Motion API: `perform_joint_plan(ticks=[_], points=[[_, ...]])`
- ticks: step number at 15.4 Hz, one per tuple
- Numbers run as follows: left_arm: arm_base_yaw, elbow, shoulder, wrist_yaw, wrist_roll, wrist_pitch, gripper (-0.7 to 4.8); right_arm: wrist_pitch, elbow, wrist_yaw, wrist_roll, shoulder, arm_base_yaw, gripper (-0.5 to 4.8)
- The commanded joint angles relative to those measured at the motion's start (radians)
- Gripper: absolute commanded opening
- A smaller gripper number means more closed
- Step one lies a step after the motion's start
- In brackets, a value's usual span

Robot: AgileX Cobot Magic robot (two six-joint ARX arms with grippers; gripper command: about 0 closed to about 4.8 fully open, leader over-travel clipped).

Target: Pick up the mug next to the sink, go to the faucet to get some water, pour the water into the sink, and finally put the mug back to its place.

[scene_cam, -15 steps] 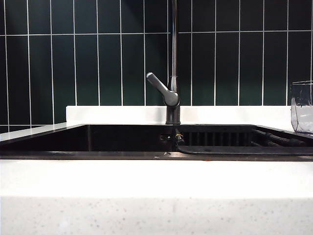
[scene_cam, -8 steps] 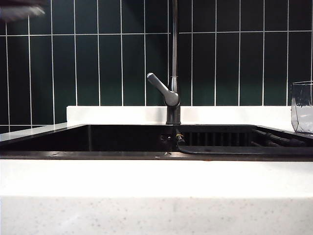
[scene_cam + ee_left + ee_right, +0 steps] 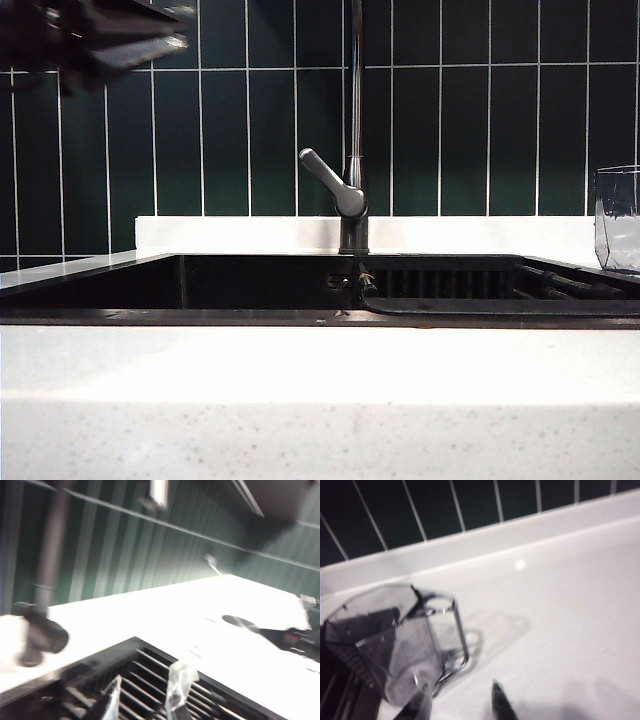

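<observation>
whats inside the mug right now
The mug stands on the white countertop beside the sink and looks empty; its clear walls show nothing inside. Both grippers are apart from it.

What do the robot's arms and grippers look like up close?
In the exterior view the left arm is a blurred black, angular shape at the upper left. The left gripper has two slim fingers wrapped in clear, glossy film. The right gripper shows two dark pointed fingertips, also blurred. No cables or markings can be made out.
</observation>
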Motion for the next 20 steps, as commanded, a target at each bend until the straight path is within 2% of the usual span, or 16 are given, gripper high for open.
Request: perform_joint_plan(ticks=[1, 3, 4, 5, 6, 7, 10, 13, 15, 20], points=[[-0.009, 0.041, 0.051, 0.028, 0.027, 0.009, 1.26, 0.285, 0.008, -0.076, 0.014, 0.245, 0.001, 1.59], [-0.009, 0.060, 0.076, 0.037, 0.031, 0.012, 1.26, 0.495, 0.008, -0.078, 0.043, 0.415, 0.012, 1.64], [-0.009, 0.076, 0.092, 0.055, 0.039, 0.012, 1.27, 0.615, 0.009, -0.077, 0.043, 0.495, 0.014, 1.87], [-0.009, 0.094, 0.111, 0.055, 0.054, 0.011, 1.53, 0.690, 0.011, -0.077, 0.043, 0.542, 0.021, 2.20], [-0.009, 0.108, 0.127, 0.054, 0.064, 0.011, 1.92, 0.728, 0.019, -0.078, 0.043, 0.576, 0.024, 2.37], [-0.009, 0.142, 0.162, 0.041, 0.071, 0.002, 2.69, 0.758, 0.037, -0.079, 0.042, 0.624, 0.025, 2.40], [-0.009, 0.287, 0.296, 0.075, 0.071, -0.062, 3.44, 0.758, 0.089, -0.079, 0.018, 0.704, 0.028, 2.40], [-0.009, 0.419, 0.399, 0.111, 0.068, -0.146, 4.69, 0.755, 0.118, -0.079, 0.007, 0.742, 0.031, 2.40], [-0.009, 0.482, 0.452, 0.107, 0.075, -0.181, 4.79, 0.753, 0.120, -0.078, -0.027, 0.751, 0.031, 2.40], [-0.009, 0.531, 0.516, 0.080, 0.098, -0.182, 4.79, 0.753, 0.150, -0.078, -0.071, 0.806, 0.031, 2.40]])
